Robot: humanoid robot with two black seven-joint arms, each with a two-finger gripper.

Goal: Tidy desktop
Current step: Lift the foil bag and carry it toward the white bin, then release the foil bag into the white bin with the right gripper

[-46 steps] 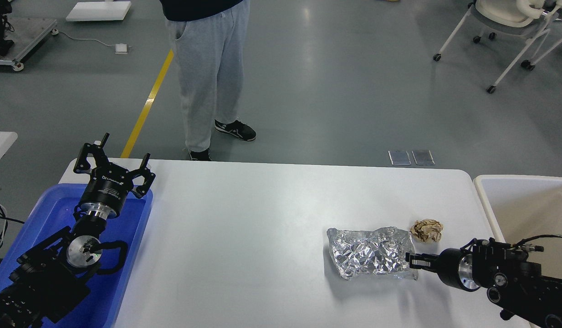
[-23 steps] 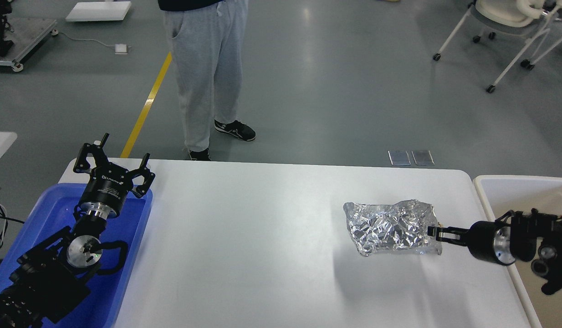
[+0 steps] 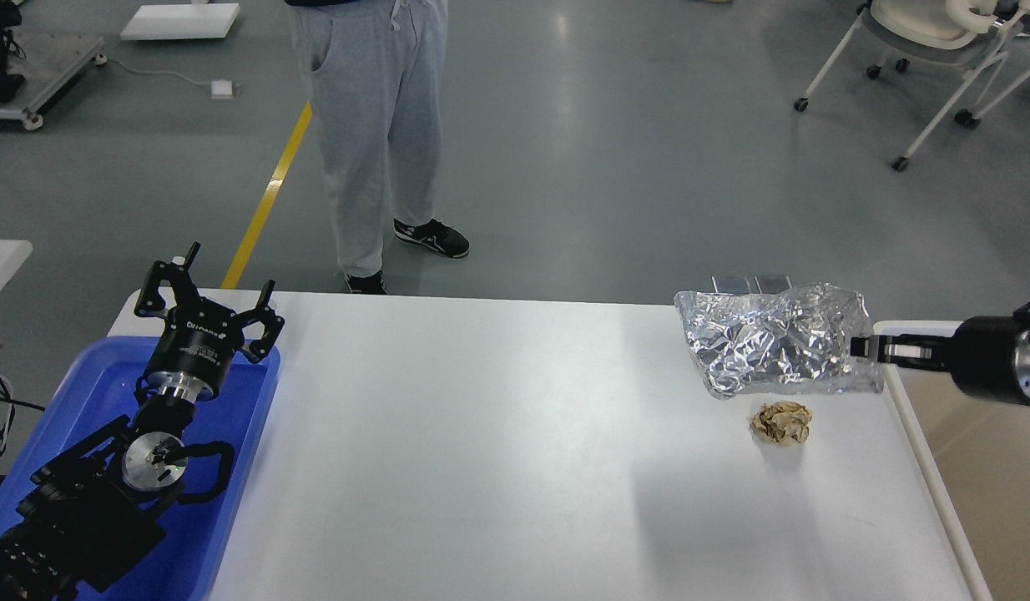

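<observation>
The white desktop (image 3: 498,434) fills the middle of the head view. My right gripper (image 3: 861,347) is shut on the right edge of a crinkled silver foil bag (image 3: 774,346) and holds it in the air over the table's far right corner. A small crumpled brown paper ball (image 3: 781,422) lies on the desktop just below the bag. My left gripper (image 3: 210,292) is open and empty, raised above the far end of the blue tray (image 3: 239,467).
A beige-white bin (image 3: 982,467) stands against the table's right edge. A person in grey trousers (image 3: 373,142) stands behind the table's far edge. Chairs on castors (image 3: 941,67) stand at the far right on the floor.
My right gripper has lifted the foil bag off the desktop and carried it up and to the right, towards the bin. The paper ball is uncovered again. The left arm has not moved.
</observation>
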